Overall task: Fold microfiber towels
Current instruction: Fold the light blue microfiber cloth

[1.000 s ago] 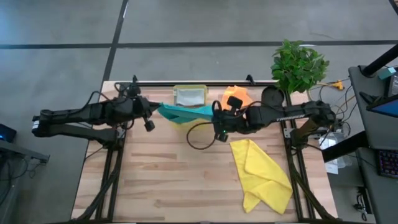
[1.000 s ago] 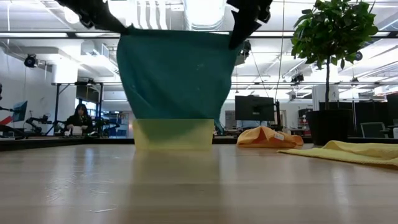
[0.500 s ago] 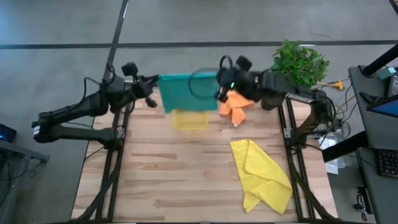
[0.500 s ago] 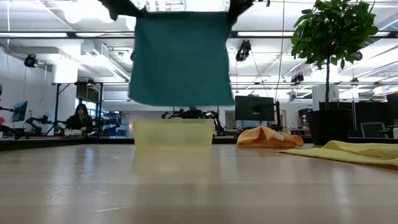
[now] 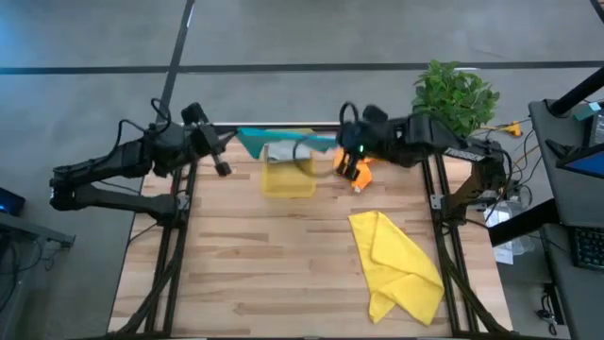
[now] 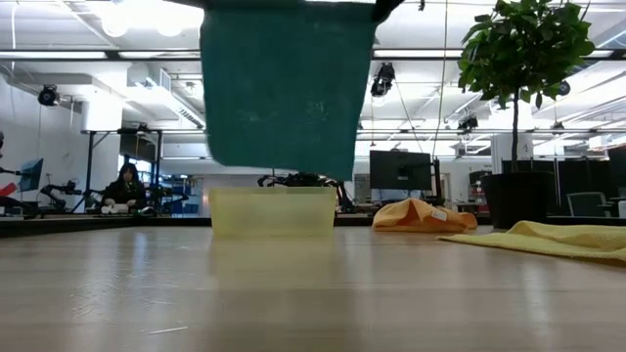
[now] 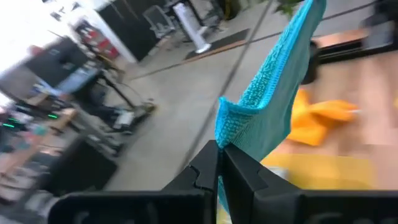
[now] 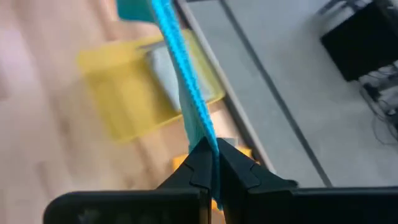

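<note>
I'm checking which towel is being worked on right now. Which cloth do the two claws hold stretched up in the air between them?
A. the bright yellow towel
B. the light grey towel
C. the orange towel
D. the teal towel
D: the teal towel hangs spread above the table, one top corner pinched by the left claw and the other by the right claw.

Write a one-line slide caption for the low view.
Teal towel hangs spread in the air above the translucent yellow tray, with the orange towel and yellow towel lying on the table.
</note>
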Motion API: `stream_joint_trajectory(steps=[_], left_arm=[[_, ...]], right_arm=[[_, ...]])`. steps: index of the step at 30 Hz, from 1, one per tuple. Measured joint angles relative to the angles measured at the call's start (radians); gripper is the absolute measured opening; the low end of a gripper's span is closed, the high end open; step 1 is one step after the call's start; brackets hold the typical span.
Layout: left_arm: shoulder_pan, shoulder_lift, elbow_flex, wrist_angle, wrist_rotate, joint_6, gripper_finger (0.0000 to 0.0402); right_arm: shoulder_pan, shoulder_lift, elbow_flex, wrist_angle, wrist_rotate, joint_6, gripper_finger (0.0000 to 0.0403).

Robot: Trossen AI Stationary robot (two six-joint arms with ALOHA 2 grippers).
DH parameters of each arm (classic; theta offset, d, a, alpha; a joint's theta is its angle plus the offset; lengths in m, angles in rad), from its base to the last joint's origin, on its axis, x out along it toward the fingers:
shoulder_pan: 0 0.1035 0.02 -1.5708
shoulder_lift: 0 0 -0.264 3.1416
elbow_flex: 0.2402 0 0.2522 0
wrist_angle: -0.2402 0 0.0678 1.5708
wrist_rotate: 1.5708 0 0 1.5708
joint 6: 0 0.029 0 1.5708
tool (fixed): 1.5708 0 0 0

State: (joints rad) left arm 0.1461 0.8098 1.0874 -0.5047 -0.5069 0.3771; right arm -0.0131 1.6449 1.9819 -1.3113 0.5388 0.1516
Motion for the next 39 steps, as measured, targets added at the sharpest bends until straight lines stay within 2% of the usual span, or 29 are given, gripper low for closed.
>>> stream_joint_trajectory(steps=[4, 8, 13, 17, 20, 24, 28, 33, 39], left_arm=[[-0.116, -0.024, -0.005, -0.077, -0.017, -0.106, 0.0000], [-0.180, -0.014, -0.008, -0.094, -0.079, -0.108, 0.0000], [-0.175, 0.017, -0.008, -0.089, -0.140, 0.022, 0.0000], [-0.119, 0.051, -0.008, -0.085, -0.183, 0.126, 0.0000], [-0.043, 0.061, -0.007, -0.073, -0.179, 0.141, 0.0000], [0.057, 0.063, -0.007, -0.066, -0.090, 0.165, 0.0000], [0.078, 0.054, -0.018, -0.054, -0.043, 0.179, 0.0000], [0.012, 0.019, -0.100, -0.063, -0.021, 0.036, 0.0000], [-0.175, -0.042, -0.282, -0.058, -0.059, -0.190, 0.0000]], right_arm=[[0.090, 0.000, -0.039, 0.002, -0.001, 0.057, 0.0008], [0.118, 0.001, -0.087, 0.005, -0.001, 0.084, 0.0008], [0.087, 0.001, -0.110, 0.018, 0.024, 0.050, 0.0008], [0.026, 0.001, -0.109, 0.069, 0.042, -0.015, 0.0008], [-0.025, 0.001, -0.094, 0.119, 0.042, -0.057, 0.0008], [-0.067, 0.000, -0.087, 0.158, 0.043, -0.083, 0.0008], [-0.061, -0.001, -0.110, 0.154, 0.110, -0.080, 0.0008], [0.012, -0.001, -0.205, 0.146, 0.145, -0.020, 0.0008], [0.138, -0.002, -0.353, 0.172, 0.146, 0.110, 0.0008]])
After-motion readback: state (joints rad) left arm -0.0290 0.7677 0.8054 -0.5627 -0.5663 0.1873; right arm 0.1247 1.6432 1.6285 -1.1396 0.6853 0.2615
